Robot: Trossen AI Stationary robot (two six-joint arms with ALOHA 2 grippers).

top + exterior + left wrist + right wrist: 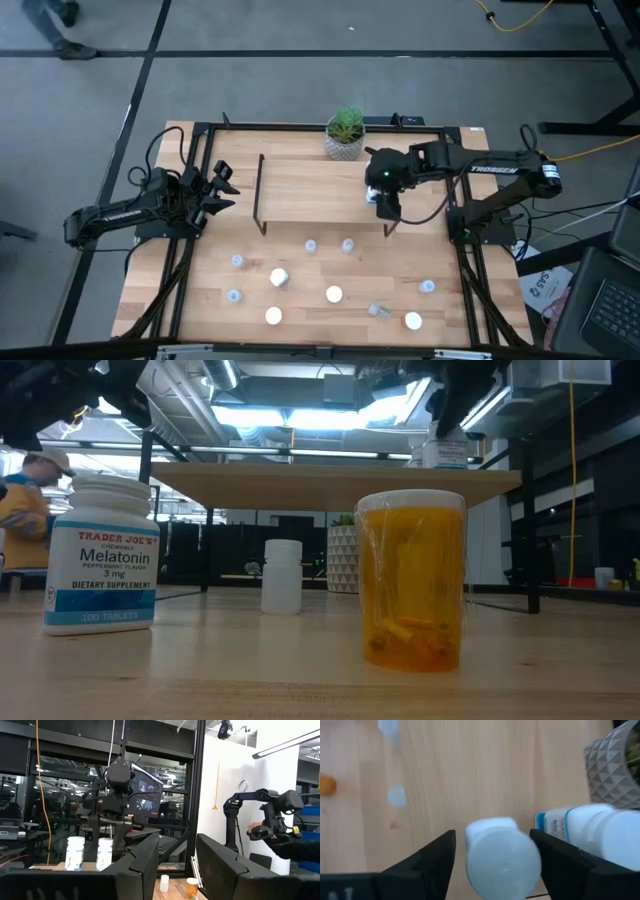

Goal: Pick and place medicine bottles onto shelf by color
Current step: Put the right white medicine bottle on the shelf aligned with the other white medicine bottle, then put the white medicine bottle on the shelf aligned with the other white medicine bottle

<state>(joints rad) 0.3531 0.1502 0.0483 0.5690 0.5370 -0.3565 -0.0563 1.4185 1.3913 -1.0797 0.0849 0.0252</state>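
Wood shelf (310, 190), white bottle (502, 857) btwn R gripper (492, 857) fingers, jaws open, not gripping

On the shelf (320, 190), near its right end, the right gripper (385, 205) hides the bottles below from us overhead.

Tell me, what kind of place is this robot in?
It looks like a robot lab or workshop. A wooden table sits on a taped grey floor, another robot arm stands farther back, and computer screens and ceiling lights fill the big room behind.
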